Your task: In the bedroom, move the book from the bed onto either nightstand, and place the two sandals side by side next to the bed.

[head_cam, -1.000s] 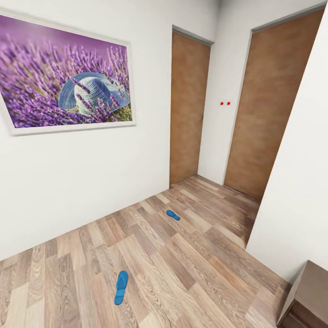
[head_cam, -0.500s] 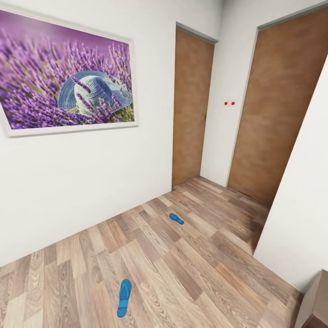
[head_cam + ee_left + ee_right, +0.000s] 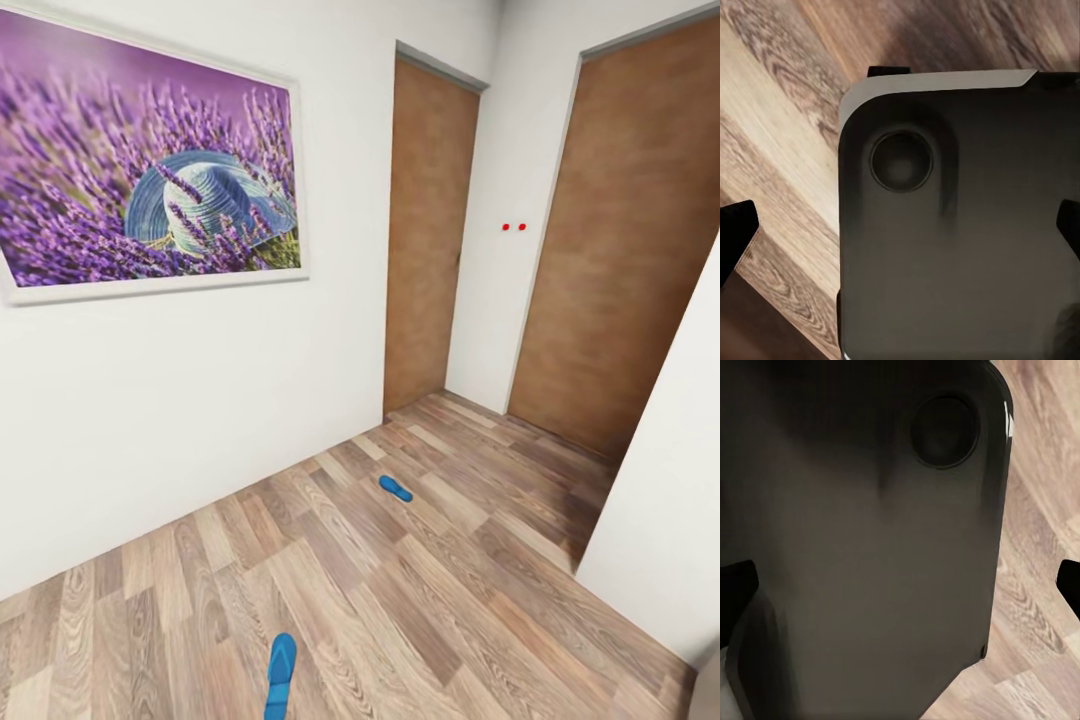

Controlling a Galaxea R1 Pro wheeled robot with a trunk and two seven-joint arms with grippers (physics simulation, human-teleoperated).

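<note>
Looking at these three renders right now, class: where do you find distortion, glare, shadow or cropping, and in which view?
Head view: wide-angle lens makes the door frames lean; flat even light, faint shadows; the near sandal is cut by the bottom edge, the far sandal whole. Left wrist view: dark robot body with a pale lit top edge. Right wrist view: a thin glare streak on the dark body's edge.

glossy dark base panel (image 3: 960, 225) — round recess, rounded corners

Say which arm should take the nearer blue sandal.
Left, probably: the nearer flat bright blue sandal lies left of centre in the head view. Left gripper and right gripper are equally open.
</note>
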